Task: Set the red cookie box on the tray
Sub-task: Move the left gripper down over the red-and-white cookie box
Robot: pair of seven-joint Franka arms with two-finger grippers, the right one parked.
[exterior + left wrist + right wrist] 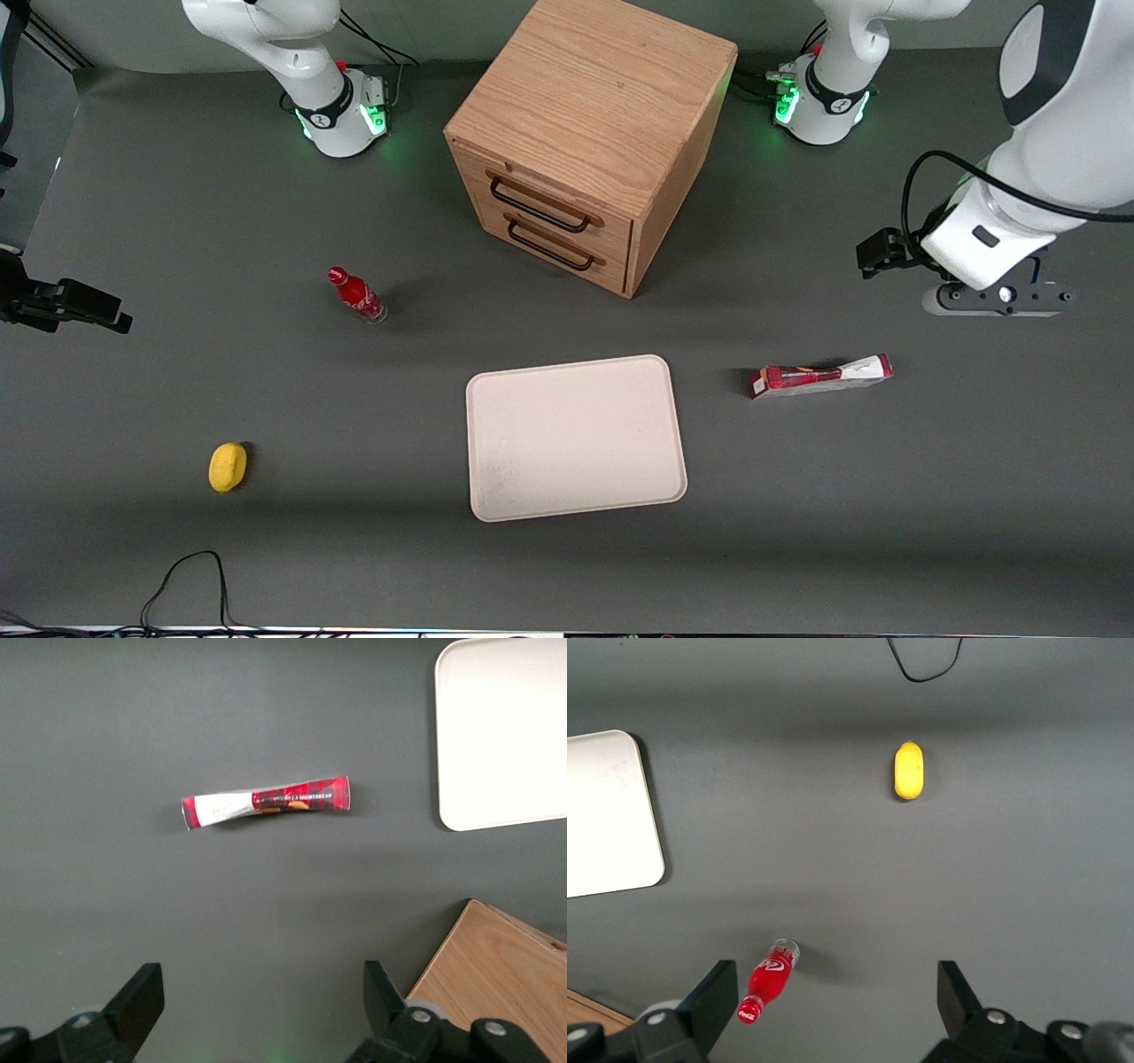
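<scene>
The red cookie box [822, 377] lies flat on the grey table beside the tray [576, 439], toward the working arm's end. It is long and thin, red with a white end. The beige tray holds nothing. My gripper [994, 301] hangs above the table, farther from the front camera than the box and apart from it. In the left wrist view the box [266, 803] lies well clear of my gripper [261, 983], whose dark fingers [142, 992] stand wide open with only bare table between them. A corner of the tray [505, 735] shows there too.
A wooden drawer cabinet [589, 142] stands farther from the front camera than the tray; its top [496, 983] shows close to my gripper. Toward the parked arm's end stand a small red bottle [356, 295] and a yellow fruit [228, 466]. A black cable [186, 576] loops at the near edge.
</scene>
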